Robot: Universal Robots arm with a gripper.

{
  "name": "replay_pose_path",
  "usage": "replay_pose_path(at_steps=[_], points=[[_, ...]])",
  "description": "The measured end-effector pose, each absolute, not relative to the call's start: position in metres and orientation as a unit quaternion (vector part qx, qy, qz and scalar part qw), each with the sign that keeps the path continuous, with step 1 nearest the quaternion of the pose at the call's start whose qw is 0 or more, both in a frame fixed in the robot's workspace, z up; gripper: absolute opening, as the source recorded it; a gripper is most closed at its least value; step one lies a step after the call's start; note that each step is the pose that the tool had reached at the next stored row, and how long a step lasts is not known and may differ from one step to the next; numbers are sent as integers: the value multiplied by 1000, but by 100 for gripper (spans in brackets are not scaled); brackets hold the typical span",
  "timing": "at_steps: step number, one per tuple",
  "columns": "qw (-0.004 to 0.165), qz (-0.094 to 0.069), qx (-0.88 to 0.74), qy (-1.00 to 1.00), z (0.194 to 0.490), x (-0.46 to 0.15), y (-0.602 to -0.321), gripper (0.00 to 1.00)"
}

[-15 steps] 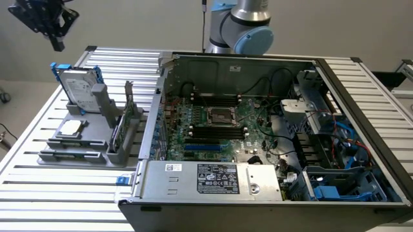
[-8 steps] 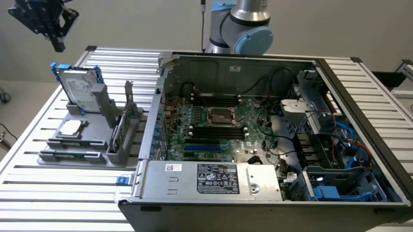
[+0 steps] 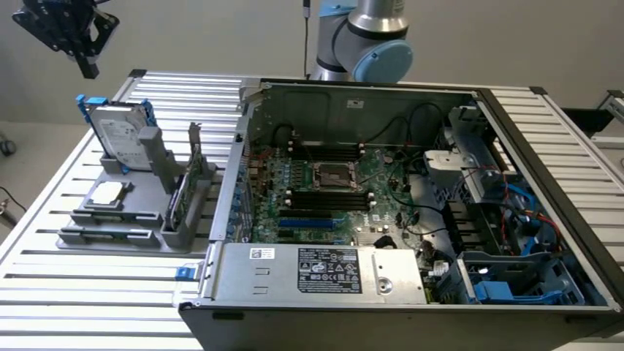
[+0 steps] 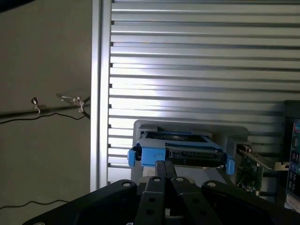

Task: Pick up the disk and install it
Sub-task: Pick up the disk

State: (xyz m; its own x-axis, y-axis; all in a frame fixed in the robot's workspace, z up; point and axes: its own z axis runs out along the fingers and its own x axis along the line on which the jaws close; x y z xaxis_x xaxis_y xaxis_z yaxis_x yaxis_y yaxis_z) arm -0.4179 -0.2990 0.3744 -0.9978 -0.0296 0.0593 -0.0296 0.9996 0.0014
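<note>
Exterior view: the claw (image 3: 88, 71) is seen shut and empty, with open air above the disk (image 3: 122, 135), which is stood upright in a grey holder (image 3: 117, 235) by the tabletop's (image 3: 98, 307) edge at the exterior view's left.

One disk (image 3: 119, 135), one chip (image 3: 107, 191), one circuit card (image 4: 251, 174), one computer case (image 3: 361, 106), one gripper (image 3: 89, 69).

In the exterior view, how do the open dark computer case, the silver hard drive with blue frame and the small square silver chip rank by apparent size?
Largest: open dark computer case.
Middle: silver hard drive with blue frame.
Smallest: small square silver chip, near the drive, so distance hardly matters.
</note>
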Motion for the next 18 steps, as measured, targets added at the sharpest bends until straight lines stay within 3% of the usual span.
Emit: replay_pose_path(at_steps=[18], points=[[29,0,100,-995,374,-418,-299,11]])
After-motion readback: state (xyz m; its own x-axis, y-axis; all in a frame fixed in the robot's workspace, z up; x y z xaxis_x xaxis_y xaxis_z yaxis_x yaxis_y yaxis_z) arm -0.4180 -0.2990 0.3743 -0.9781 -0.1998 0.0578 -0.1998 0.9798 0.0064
